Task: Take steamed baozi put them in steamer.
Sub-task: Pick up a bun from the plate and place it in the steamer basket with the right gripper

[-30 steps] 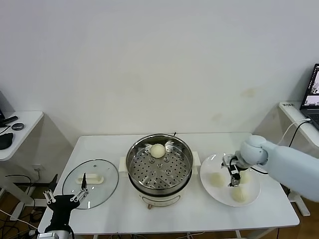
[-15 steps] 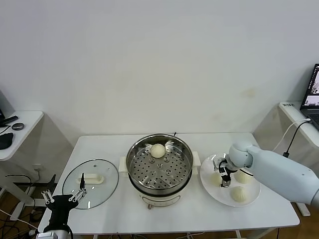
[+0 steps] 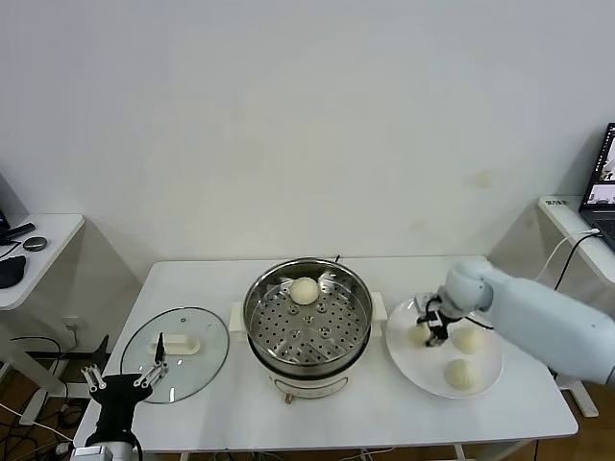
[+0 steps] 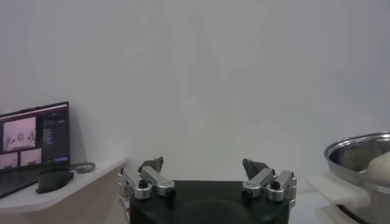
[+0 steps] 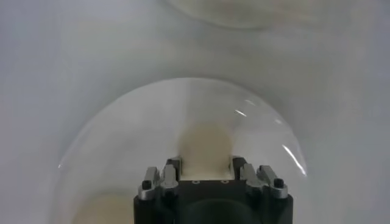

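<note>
Baozi are split between two places on my screens, so I read the desk point(image 3: 384, 423) from left to right. At the far left, low by the desk's front corner, my left hand point(image 3: 123, 382) hangs parked with its fingers point(image 4: 150, 165) spread wide and nothing between them. Just beyond it the glass lid point(image 3: 176, 340) lies flat on the desk, white handle up. At the middle stands the steamer point(image 3: 307, 317), its perforated tray showing, and one bun point(image 3: 305, 290) sits on that tray toward the back rim. Right of the steamer, close beside it, is the white plate point(image 3: 485, 379) with three baozi on it. My right hand point(image 3: 430, 324) is down at the plate's left part, over the leftmost bun point(image 3: 417, 335). In the right wrist view that bun point(image 5: 207, 143) sits between the two fingers point(image 5: 172, 167), which stand close at either side of it; I cannot tell whether they press on it already. The other two buns point(image 3: 469, 339) lie to the right of the hand, one behind and one point(image 3: 460, 375) nearer the front edge.
</note>
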You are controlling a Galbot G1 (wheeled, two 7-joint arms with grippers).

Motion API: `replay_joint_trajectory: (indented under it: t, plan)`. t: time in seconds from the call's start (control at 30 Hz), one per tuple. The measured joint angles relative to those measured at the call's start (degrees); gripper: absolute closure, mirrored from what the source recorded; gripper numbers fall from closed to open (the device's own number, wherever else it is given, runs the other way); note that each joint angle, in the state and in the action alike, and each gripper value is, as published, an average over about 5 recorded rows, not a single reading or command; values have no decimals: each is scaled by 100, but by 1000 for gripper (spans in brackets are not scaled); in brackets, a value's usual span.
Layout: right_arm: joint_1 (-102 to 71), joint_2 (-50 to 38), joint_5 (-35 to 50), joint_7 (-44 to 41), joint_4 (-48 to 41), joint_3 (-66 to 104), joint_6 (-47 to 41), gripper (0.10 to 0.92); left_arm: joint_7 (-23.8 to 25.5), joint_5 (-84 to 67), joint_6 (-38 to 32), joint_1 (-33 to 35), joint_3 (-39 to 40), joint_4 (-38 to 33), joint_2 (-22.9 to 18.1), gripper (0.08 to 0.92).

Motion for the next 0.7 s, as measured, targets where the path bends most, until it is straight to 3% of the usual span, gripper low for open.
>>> replay_joint_trajectory:
  t: [0.33, 0.7]
  plan:
    - [2216, 11, 1344, 74, 586, -1095, -542, 500, 16, -2, 16, -186, 154, 143, 88, 177]
    - [3783, 1138, 3127, 700, 1259, -2184, -1582, 491, 26, 120, 16, -363, 194, 276, 100, 177]
